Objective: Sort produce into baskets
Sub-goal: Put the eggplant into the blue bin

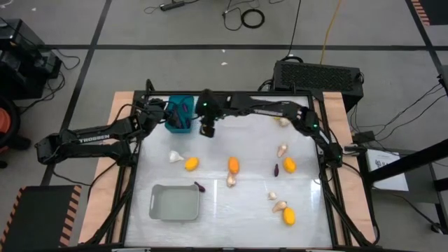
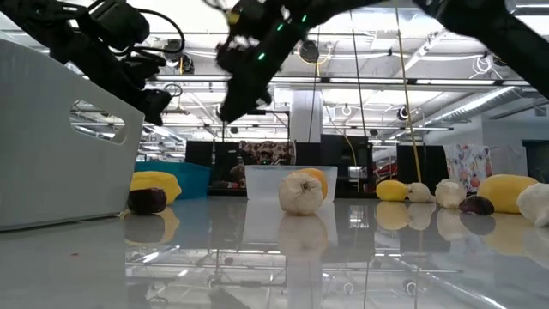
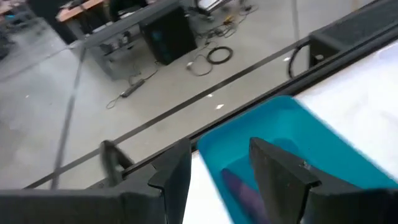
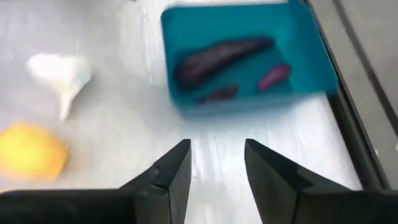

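The teal basket point(image 1: 180, 114) stands at the table's far left and holds dark purple eggplants point(image 4: 217, 53). My left gripper point(image 3: 217, 155) is open and empty over the basket's left end point(image 1: 162, 112). My right gripper point(image 4: 217, 152) is open and empty just right of the basket and nearer than it point(image 1: 208, 129), above the table. Yellow-orange ovals point(image 1: 191, 164) point(image 1: 234, 165) point(image 1: 289, 165), garlic bulbs point(image 1: 176, 157) point(image 1: 231, 180) point(image 1: 282, 150) and a small eggplant point(image 1: 199, 187) lie loose on the table. The grey basket point(image 1: 175, 203) stands near left. The clear basket point(image 2: 287, 182) shows in the low view.
More garlic point(image 1: 279, 206) point(image 1: 283, 121) and a yellow oval point(image 1: 288, 216) lie on the right half, with a small purple piece point(image 1: 276, 169). A dark frame point(image 1: 231, 94) edges the table. A black box point(image 1: 318, 75) stands beyond the far right edge.
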